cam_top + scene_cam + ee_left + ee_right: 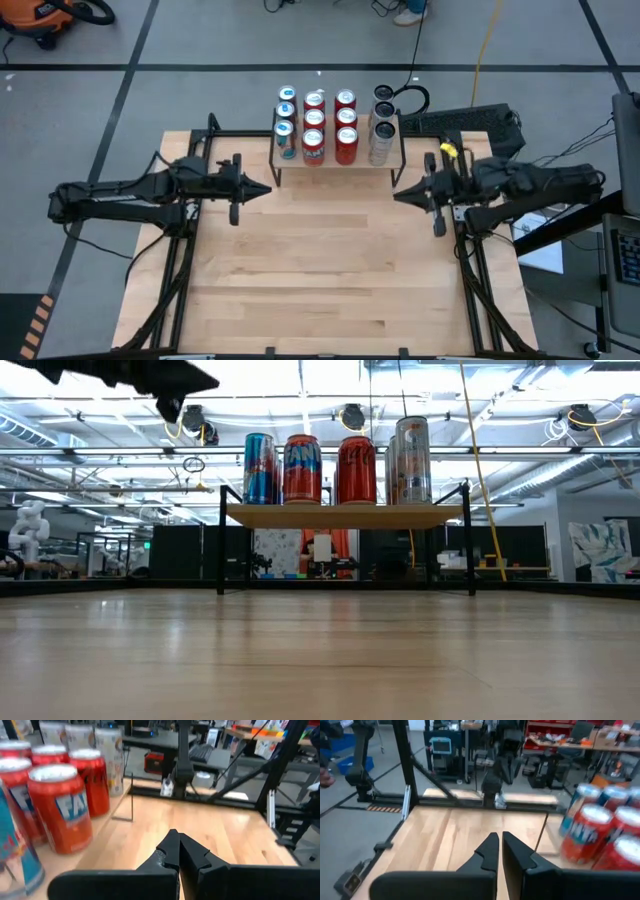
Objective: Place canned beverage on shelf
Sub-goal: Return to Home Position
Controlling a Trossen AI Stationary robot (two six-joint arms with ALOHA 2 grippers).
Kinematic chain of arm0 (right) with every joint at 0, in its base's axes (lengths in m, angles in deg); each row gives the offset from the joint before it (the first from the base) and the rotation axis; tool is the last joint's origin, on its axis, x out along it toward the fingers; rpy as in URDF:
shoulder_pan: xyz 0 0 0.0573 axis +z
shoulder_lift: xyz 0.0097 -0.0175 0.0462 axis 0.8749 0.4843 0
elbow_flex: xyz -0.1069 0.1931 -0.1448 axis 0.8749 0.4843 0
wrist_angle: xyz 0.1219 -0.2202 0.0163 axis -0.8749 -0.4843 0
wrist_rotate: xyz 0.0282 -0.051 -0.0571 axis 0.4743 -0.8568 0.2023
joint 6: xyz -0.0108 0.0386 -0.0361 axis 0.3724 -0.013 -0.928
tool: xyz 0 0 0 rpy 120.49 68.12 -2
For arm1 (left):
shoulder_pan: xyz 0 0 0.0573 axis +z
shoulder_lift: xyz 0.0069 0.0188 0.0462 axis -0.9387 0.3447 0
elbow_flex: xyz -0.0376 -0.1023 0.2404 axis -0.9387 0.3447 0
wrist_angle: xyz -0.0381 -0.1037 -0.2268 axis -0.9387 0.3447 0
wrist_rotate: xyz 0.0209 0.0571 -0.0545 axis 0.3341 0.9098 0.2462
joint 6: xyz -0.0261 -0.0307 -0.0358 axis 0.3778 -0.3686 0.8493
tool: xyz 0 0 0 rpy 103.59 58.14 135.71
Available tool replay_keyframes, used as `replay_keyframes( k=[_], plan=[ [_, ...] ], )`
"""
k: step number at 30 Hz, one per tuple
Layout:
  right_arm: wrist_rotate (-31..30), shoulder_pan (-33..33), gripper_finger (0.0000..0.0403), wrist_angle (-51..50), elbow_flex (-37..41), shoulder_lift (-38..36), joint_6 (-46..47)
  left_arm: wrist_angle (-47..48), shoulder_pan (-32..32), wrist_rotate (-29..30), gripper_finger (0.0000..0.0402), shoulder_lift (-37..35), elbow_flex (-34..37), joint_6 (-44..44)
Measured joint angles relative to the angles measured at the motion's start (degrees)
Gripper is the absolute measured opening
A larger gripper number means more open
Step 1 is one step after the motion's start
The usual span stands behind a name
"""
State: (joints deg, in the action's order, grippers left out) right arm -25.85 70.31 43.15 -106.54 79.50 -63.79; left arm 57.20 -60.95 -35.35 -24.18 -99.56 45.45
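Shelf on table bears blue cans, red cans, silver cans.

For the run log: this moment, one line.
wooden-topped black-legged shelf: blue cans, red cans, silver cans | left gripper: shut, near shelf | right gripper: shut, near shelf

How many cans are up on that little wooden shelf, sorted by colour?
Blue aluminium drink cans: 3
Red aluminium drink cans: 6
Silver aluminium drink cans: 3
Total: 12, all standing on the low light-wood shelf.
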Motion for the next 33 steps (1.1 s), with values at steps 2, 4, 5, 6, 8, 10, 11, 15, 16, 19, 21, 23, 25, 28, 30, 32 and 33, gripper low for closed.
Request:
replay_keyframes(
  k=[2,4,5,6,8,10,11,15,16,19,21,23,25,28,30,32,33],
  plan=[
    [0.98,0.00,0.0000,3.69,6.10,-2.38,0.84,0.05,0.00,0.02,0.0000,-0.03,1.69,0.42],
    [1.42,0.00,0.0000,8.08,11.82,-4.39,1.53,0.89,0.02,0.02,0.0000,0.02,3.00,2.98],
    [1.49,0.00,0.0000,10.74,14.56,-5.29,1.66,1.72,0.02,0.02,0.0000,0.02,3.32,4.59],
    [1.52,0.00,0.0000,12.91,16.94,-6.06,1.69,3.04,0.02,0.00,0.0000,0.03,3.36,5.97],
    [2.07,0.00,0.0000,16.80,21.49,-7.60,1.69,4.95,0.02,-0.97,0.0000,0.25,3.37,9.21],
    [2.82,0.00,0.0000,19.63,25.16,-8.73,1.26,5.40,0.02,-1.40,0.0000,0.50,3.42,11.08],
    [2.85,0.00,0.0000,21.04,27.02,-9.23,1.22,5.23,-0.02,-1.38,0.0000,0.70,3.42,11.71],
    [3.15,0.00,0.0000,26.80,34.60,-11.11,1.72,5.62,-0.30,-1.52,0.0000,2.37,3.42,9.65],
    [3.90,-0.01,0.0000,28.66,36.39,-11.59,2.05,5.54,-0.73,-1.93,0.0000,2.51,3.42,7.48],
    [4.58,0.00,0.0000,34.85,41.90,-12.89,2.69,4.03,-2.22,-1.91,0.0000,2.32,4.83,2.70],
    [4.58,0.00,0.0000,38.32,45.41,-13.95,2.60,2.06,-2.51,-0.66,0.0000,1.66,6.97,1.82],
    [4.56,0.00,0.0000,41.81,48.56,-14.91,2.69,-1.92,-2.60,-0.27,0.0000,0.82,9.27,2.33],
    [4.56,0.00,0.0000,44.92,51.27,-15.60,2.71,-5.89,-2.62,0.05,0.0000,0.11,12.20,3.62],
    [4.53,0.00,0.0000,46.15,54.18,-16.36,2.69,-11.62,-2.62,0.65,0.0000,-0.50,16.27,5.88],
    [4.51,0.00,0.0000,46.51,55.47,-16.64,2.73,-14.41,-2.62,0.85,0.0000,-0.83,18.56,7.22],
    [4.44,0.00,0.0000,46.69,55.97,-16.86,2.86,-16.74,-2.62,0.90,0.0000,-0.93,20.66,8.28],
    [4.38,0.00,0.0000,46.80,56.07,-16.87,2.91,-17.69,-2.62,0.94,0.0000,-1.08,21.49,8.84]
  ],
)
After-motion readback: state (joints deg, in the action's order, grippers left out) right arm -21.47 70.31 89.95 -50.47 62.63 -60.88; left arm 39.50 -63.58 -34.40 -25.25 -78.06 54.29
